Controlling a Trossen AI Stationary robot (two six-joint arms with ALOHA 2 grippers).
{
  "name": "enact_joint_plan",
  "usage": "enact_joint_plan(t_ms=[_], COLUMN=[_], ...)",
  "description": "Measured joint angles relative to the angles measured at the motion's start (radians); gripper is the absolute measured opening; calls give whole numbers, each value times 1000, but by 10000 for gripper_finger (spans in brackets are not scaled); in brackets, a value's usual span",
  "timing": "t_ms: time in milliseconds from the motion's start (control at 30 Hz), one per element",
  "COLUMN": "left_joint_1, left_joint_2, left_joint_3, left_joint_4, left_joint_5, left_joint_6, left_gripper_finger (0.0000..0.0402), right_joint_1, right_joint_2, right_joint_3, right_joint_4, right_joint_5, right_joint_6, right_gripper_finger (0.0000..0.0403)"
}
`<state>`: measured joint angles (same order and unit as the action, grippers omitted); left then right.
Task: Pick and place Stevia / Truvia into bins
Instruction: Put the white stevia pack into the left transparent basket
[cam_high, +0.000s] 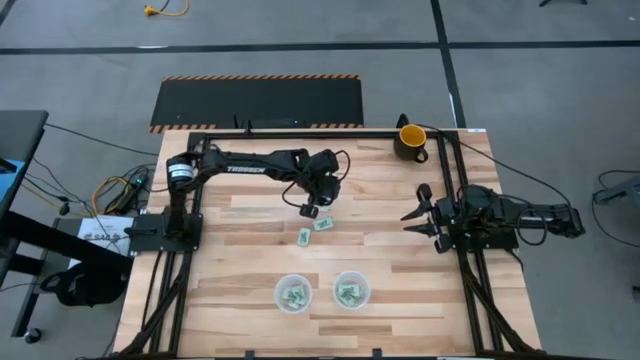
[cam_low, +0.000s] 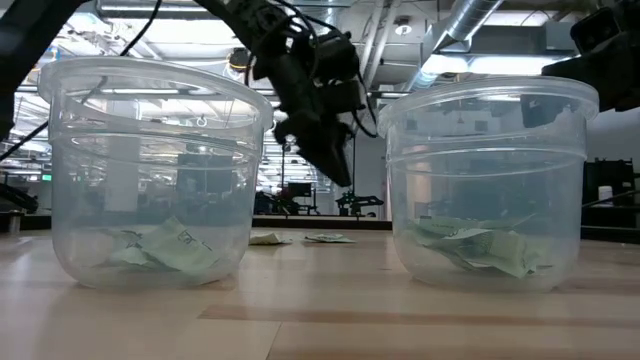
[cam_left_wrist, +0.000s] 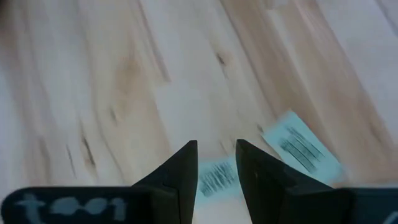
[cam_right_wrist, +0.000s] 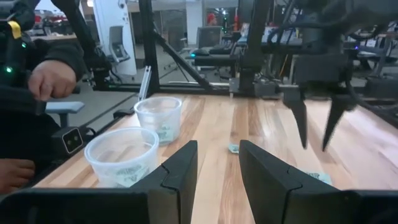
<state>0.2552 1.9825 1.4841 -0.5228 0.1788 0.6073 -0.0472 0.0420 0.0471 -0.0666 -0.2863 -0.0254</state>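
Observation:
Three loose light-green Stevia packets (cam_high: 322, 224) (cam_high: 304, 237) lie flat on the wooden table, just beyond the two clear bins (cam_high: 292, 293) (cam_high: 351, 290). Each bin holds several packets (cam_low: 165, 248) (cam_low: 480, 248). My left gripper (cam_high: 310, 209) hangs open above the farthest packet, pointing steeply down, clear of the table. In the left wrist view that packet (cam_left_wrist: 214, 177) shows in the gap between its fingertips (cam_left_wrist: 216, 158), and another packet (cam_left_wrist: 301, 148) lies off to one side. My right gripper (cam_high: 413, 215) waits open at the table's right side, pointing level toward the left.
A yellow-and-black mug (cam_high: 411, 138) stands at the far right corner. A person's hand (cam_right_wrist: 53, 81) shows beyond the table's near edge in the right wrist view. Bare wood lies left of the bins and around the packets.

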Motion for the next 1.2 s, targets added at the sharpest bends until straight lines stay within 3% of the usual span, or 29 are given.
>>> enact_joint_plan(t_ms=[400,1200], left_joint_1=[26,60], left_joint_2=[96,99], left_joint_3=[-1,-1], left_joint_4=[1,-45], left_joint_5=[9,17], left_joint_6=[-12,-91], left_gripper_finger=[100,100], right_joint_1=[0,0], right_joint_2=[-2,-2], right_joint_3=[0,0], right_joint_4=[0,0], right_joint_5=[0,0], right_joint_6=[0,0], right_gripper_finger=[113,113])
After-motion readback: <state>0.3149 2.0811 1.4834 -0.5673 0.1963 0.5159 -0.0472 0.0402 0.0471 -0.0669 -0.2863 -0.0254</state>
